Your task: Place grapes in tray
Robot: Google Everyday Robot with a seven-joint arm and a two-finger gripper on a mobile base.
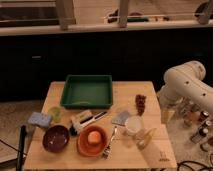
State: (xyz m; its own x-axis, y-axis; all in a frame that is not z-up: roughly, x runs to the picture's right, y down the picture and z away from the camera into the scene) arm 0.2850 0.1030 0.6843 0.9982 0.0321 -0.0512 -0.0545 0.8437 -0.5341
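Between one tray (87,92) and one gripper (167,114) sits one grapes (141,103) bunch.

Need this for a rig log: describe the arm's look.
The arm is white, built of thick rounded segments with smooth shells; no cables show. Its hand, at the table's right edge beside the grapes, looks pale yellowish.

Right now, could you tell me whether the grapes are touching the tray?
Apart. The camera view shows bare table between the grapes and the tray. The pincer hangs by the table's right edge, beyond the grapes.
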